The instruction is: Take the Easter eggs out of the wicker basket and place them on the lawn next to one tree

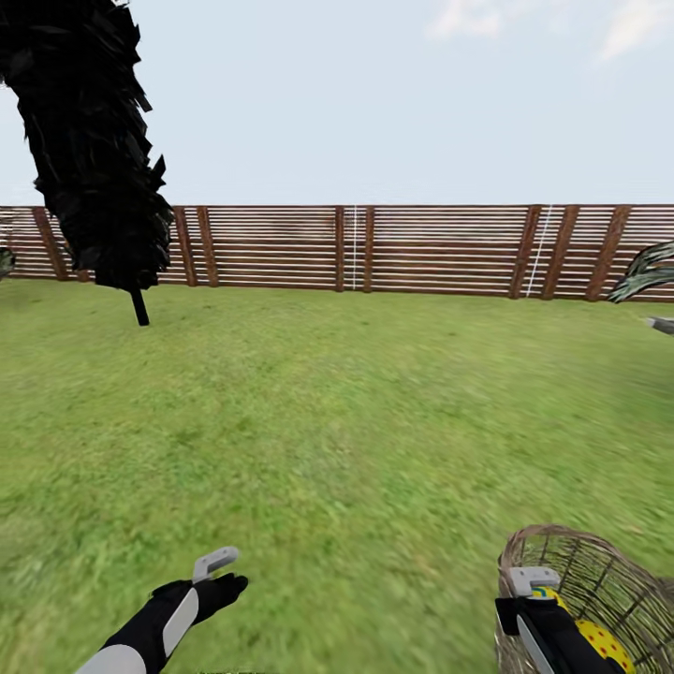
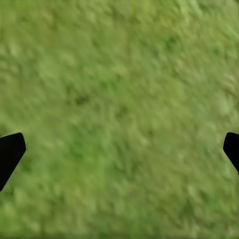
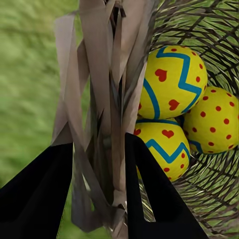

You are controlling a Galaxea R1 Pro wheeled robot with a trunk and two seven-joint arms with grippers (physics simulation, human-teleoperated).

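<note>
Far to the left in the head view, a dark narrow cypress-like tree [image 1: 89, 140] stands on the lawn [image 1: 328, 421] in front of the brown slatted fence [image 1: 374, 248] that runs across the back of the garden. Nearer, low on the left, the left claw [image 1: 222, 573] hangs over bare grass with its fingers [image 2: 10, 155] spread wide apart, nothing between them. Low on the right, the right claw [image 1: 530, 582] is at the near rim of the wicker basket [image 1: 599, 576], which it holds up off the grass; in the right wrist view its two dark fingers [image 3: 154, 199] are pinched on the woven rim band of the basket wall. Inside the basket lie the three Easter eggs [image 3: 172, 82], touching one another, yellow with red marks and blue zigzags.
</note>
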